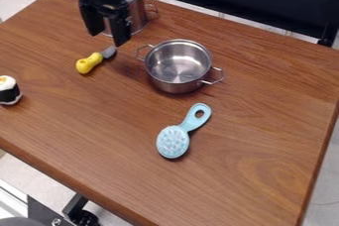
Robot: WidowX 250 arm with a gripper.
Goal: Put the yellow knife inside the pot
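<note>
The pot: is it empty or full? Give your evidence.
Empty: the bare metal floor of the pot shows, with nothing lying on it.

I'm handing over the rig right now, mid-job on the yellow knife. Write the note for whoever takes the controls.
Gripper: open, holding nothing, at the blade end of the knife.
Yellow knife: lying on the table, left of the pot in the view, blade toward the gripper.
Pot: upright, no lid, empty inside.
Done: nothing placed yet.
Left: grasp the knife, lift it over the rim, release it inside the pot. Probably watch the metal vessel close behind the gripper.
</note>
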